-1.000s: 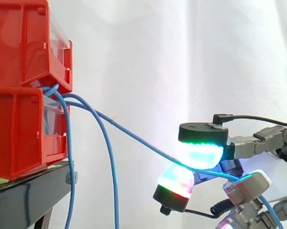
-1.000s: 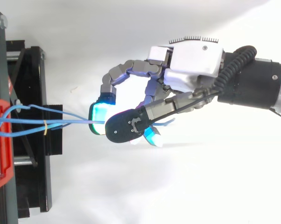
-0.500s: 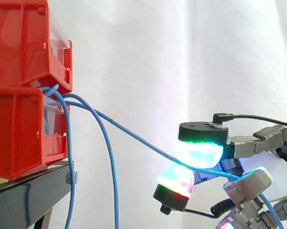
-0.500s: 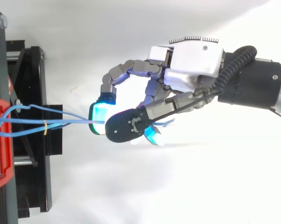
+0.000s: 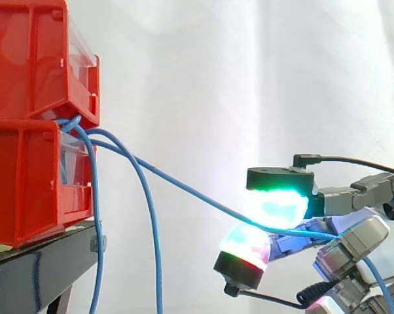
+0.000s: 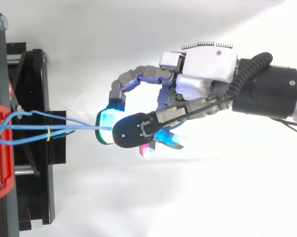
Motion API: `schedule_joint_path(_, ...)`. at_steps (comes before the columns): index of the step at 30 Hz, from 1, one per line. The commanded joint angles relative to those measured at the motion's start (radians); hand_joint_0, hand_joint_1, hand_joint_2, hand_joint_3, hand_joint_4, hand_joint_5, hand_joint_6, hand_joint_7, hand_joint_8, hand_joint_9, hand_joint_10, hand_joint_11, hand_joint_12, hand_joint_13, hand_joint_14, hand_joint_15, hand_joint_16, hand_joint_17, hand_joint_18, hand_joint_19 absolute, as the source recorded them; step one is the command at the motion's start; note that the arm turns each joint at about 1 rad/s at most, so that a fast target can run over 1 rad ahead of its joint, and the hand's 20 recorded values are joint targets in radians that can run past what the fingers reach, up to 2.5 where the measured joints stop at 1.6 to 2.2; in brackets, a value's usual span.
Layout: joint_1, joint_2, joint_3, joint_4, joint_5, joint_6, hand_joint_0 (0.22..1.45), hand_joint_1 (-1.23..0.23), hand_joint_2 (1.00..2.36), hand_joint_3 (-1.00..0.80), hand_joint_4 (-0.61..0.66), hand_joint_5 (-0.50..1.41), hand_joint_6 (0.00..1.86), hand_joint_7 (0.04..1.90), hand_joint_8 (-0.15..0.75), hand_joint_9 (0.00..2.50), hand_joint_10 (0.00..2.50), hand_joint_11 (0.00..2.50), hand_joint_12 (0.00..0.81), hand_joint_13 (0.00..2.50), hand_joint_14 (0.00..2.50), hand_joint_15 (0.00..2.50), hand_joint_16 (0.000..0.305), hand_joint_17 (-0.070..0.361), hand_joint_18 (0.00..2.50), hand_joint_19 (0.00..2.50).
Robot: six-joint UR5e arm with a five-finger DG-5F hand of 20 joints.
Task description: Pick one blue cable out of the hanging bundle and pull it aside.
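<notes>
Before the white curtain (image 5: 203,78), the hand (image 6: 203,74) has its glowing fingertips (image 5: 275,208) pinched together on one blue cable (image 5: 184,191), well out from the red bins (image 5: 27,176). That cable slants up to the gap between the two stacked bins. The other blue cables (image 5: 155,261) hang down there beside the black stand (image 5: 33,275).
</notes>
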Motion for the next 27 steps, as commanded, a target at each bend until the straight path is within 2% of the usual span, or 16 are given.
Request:
schedule_joint_path(1,0.002,-0.001,0.000,-0.002,-0.001,0.006,0.60,-0.68,1.01,-0.28,-0.06,-0.01,0.84,1.03,0.231,1.68,0.02,1.43,0.362,1.11,0.02,0.67,0.054,0.121,0.83,0.47)
schedule_joint_path(5,0.004,0.000,0.000,-0.002,0.001,0.006,0.59,-0.63,1.01,-0.34,-0.07,-0.03,0.86,1.03,0.195,1.60,0.02,1.42,0.331,1.05,0.02,0.70,0.046,0.104,0.76,0.53)
schedule_joint_path(13,0.005,0.000,0.000,-0.001,-0.001,0.006,0.57,-0.50,1.00,-0.46,-0.03,-0.04,0.86,1.02,0.210,1.55,0.02,1.33,0.337,1.03,0.03,0.69,0.047,0.106,0.75,0.52)
schedule_joint_path(27,0.005,0.000,0.000,-0.002,-0.001,0.005,0.50,-0.46,1.00,-0.50,0.01,-0.04,0.86,1.01,0.245,1.53,0.02,1.28,0.355,1.05,0.02,0.67,0.052,0.116,0.78,0.50)
